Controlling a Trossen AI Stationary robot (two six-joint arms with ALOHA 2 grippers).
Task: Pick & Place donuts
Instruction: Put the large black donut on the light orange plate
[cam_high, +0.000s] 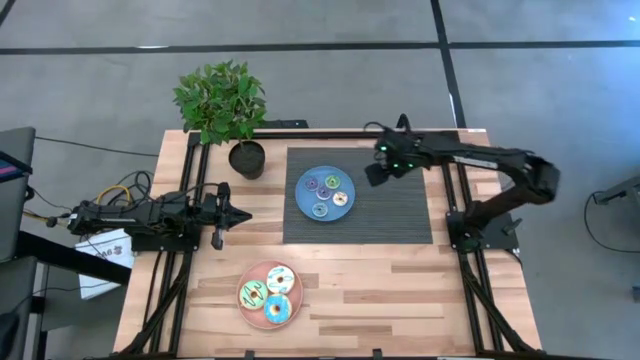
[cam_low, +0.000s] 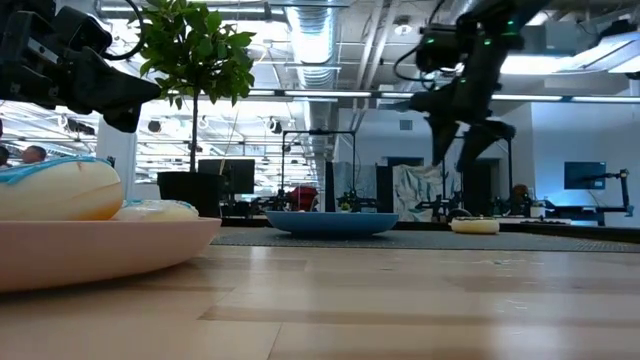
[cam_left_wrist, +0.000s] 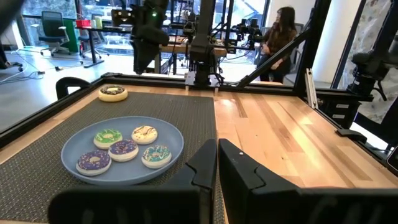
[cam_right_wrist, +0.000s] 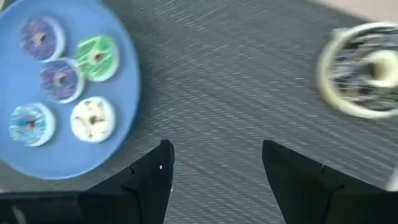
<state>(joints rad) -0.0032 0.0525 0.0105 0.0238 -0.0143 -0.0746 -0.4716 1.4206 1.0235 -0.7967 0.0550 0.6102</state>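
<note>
While right fingers (cam_right_wrist: 214, 168) gape, left fingers (cam_high: 238, 214) closed: five minis (cam_high: 325, 194), four donuts (cam_high: 271, 293).

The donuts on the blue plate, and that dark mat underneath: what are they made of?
The mini donuts look like moulded plastic or rubber: smooth, streaked icing, though that's hard to settle by sight. The blue plate seems matte plastic, with a smooth, uniform rim. The dark mat looks woven, probably vinyl or fabric, going by its fine ribbed lines.
</note>
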